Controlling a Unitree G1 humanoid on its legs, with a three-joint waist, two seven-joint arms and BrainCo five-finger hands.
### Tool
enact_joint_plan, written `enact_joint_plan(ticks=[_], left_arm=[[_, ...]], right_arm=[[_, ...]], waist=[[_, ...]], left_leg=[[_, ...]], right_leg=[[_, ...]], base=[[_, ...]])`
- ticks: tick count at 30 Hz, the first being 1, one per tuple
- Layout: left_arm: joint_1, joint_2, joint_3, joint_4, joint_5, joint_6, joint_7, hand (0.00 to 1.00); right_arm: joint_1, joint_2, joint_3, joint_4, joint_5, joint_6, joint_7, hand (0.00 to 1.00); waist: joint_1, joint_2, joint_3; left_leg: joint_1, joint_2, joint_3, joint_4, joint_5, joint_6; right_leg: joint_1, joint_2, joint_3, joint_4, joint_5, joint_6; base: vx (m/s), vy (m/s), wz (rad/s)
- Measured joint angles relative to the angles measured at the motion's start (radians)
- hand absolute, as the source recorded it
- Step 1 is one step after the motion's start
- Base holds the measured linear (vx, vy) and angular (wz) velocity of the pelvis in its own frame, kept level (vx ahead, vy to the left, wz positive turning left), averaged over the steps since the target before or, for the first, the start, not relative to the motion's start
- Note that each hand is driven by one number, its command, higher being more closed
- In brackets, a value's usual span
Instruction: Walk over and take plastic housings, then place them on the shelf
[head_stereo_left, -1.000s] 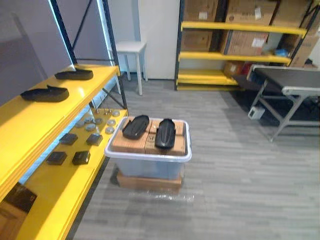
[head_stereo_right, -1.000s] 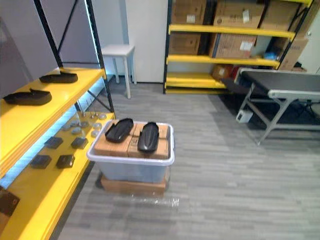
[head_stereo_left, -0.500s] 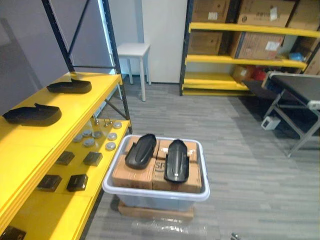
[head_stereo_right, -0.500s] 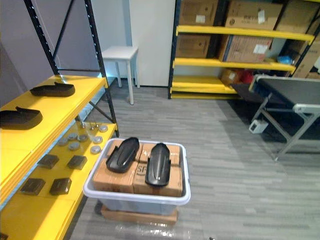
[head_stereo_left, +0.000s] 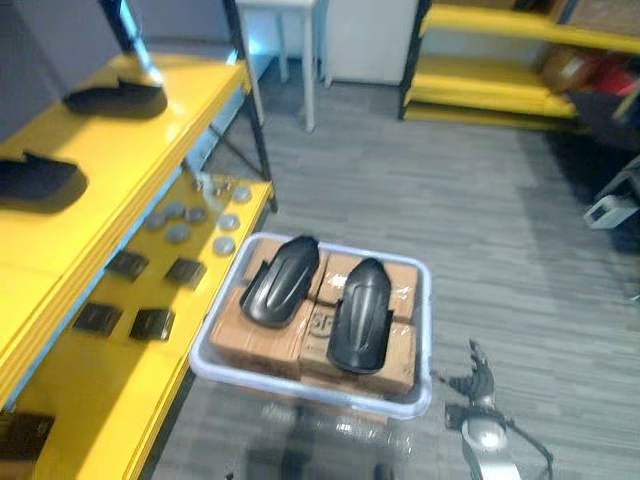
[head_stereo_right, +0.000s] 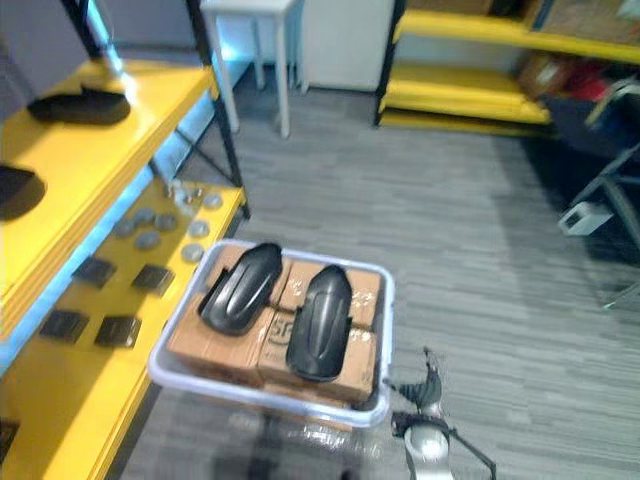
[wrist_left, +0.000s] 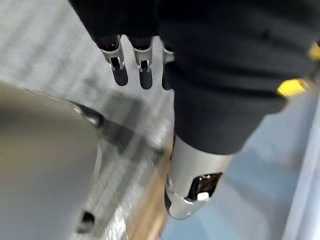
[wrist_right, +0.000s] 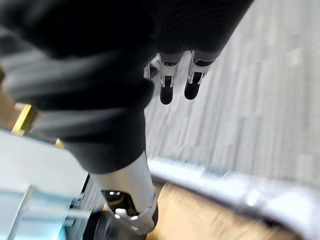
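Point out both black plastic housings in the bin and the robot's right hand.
Left housing (head_stereo_left: 280, 280): left eye view, middle of its domed top.
Right housing (head_stereo_left: 360, 315): left eye view, middle of its domed top.
Right hand (head_stereo_left: 480, 382): left eye view, its palm.

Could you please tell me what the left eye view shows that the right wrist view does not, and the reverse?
The left eye view adds two black plastic housings lying on cardboard boxes in the bin, and two more on the yellow shelf. The right wrist view adds a close look at the right hand: fingers straight, holding nothing. Both take in that hand, the bin's pale rim and the grey floor.
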Motion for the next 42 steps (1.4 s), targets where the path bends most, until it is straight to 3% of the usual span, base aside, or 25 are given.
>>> enact_joint_plan(ticks=[4, 10, 20, 21, 25, 29, 33, 38, 40, 42], left_arm=[[-0.029, 0.017, -0.048, -0.034, -0.032, -0.006, 0.024, 0.0], [-0.054, 0.051, -0.132, -0.038, -0.031, -0.007, 0.03, 0.0], [-0.12, 0.075, -0.25, 0.047, -0.096, -0.027, 0.092, 0.0], [-0.124, 0.078, -0.262, 0.059, -0.111, -0.028, 0.098, 0.0], [-0.133, 0.079, -0.271, 0.079, -0.129, -0.03, 0.106, 0.0], [-0.153, 0.089, -0.306, 0.11, -0.144, -0.031, 0.103, 0.0], [-0.156, 0.09, -0.308, 0.114, -0.146, -0.029, 0.094, 0.0], [-0.154, 0.096, -0.308, 0.098, -0.146, -0.023, 0.088, 0.0], [-0.145, 0.095, -0.307, 0.049, -0.15, -0.02, 0.087, 0.0], [-0.106, 0.085, -0.304, -0.106, -0.213, -0.015, 0.087, 0.0]], right_arm=[[-0.209, -0.014, 0.009, 0.028, -0.003, 0.014, -0.082, 0.0], [-0.425, -0.111, -0.031, 0.172, 0.0, 0.042, -0.176, 0.0], [-0.511, -0.206, -0.069, 0.334, -0.056, 0.119, -0.341, 0.0], [-0.513, -0.21, -0.069, 0.364, -0.056, 0.122, -0.35, 1.0], [-0.583, -0.256, -0.067, 0.499, -0.033, 0.108, -0.324, 1.0], [-0.676, -0.358, -0.046, 0.656, 0.027, 0.089, -0.177, 1.0], [-0.698, -0.418, -0.011, 0.723, 0.045, 0.085, -0.106, 1.0], [-0.682, -0.423, 0.09, 0.722, 0.044, 0.101, -0.06, 1.0], [-0.645, -0.419, 0.143, 0.658, 0.035, 0.107, -0.034, 1.0], [-0.559, -0.41, 0.159, 0.514, -0.038, 0.114, -0.012, 1.0]], waist=[[0.035, 0.015, 0.068], [0.056, 0.035, 0.097], [0.075, 0.079, 0.123], [0.081, 0.08, 0.124], [0.082, 0.081, 0.124], [0.085, 0.082, 0.124], [0.085, 0.081, 0.125], [0.081, 0.08, 0.127], [0.077, 0.079, 0.128], [0.065, 0.077, 0.129]], left_leg=[[-0.087, -0.021, -0.042, 0.046, -0.004, 0.007], [-0.193, -0.041, -0.066, 0.109, -0.013, 0.012], [-0.346, -0.05, -0.097, 0.199, -0.027, 0.014], [-0.351, -0.05, -0.098, 0.203, -0.027, 0.014], [-0.364, -0.051, -0.1, 0.205, -0.027, 0.014], [-0.371, -0.051, -0.104, 0.204, -0.027, 0.014], [-0.363, -0.05, -0.109, 0.199, -0.026, 0.014], [-0.277, -0.044, -0.091, 0.162, -0.019, 0.014], [-0.235, -0.043, -0.087, 0.132, -0.008, 0.013], [-0.182, -0.041, -0.097, 0.095, 0.005, 0.012]], right_leg=[[-0.032, -0.017, -0.034, -0.031, 0.036, 0.003], [-0.091, -0.028, -0.045, -0.041, 0.068, 0.009], [-0.191, -0.023, -0.059, -0.044, 0.1, 0.008], [-0.194, -0.022, -0.06, -0.045, 0.101, 0.007], [-0.202, -0.022, -0.063, -0.048, 0.106, 0.006], [-0.209, -0.021, -0.064, -0.051, 0.113, 0.006], [-0.203, -0.019, -0.068, -0.051, 0.114, 0.005], [-0.136, -0.018, -0.05, -0.072, 0.114, 0.005], [-0.103, -0.019, -0.049, -0.082, 0.114, 0.005], [-0.049, -0.02, -0.065, -0.103, 0.114, 0.004]], base=[[-0.13, 0.061, 0.31], [-0.11, 0.046, 0.11], [-0.06, 0.018, 0.04], [0.0, 0.0, 0.0], [0.0, 0.0, 0.0], [0.0, 0.0, 0.0], [0.0, 0.0, 0.0], [0.05, -0.015, -0.09], [0.05, -0.021, 0.0], [0.05, -0.044, 0.2]])
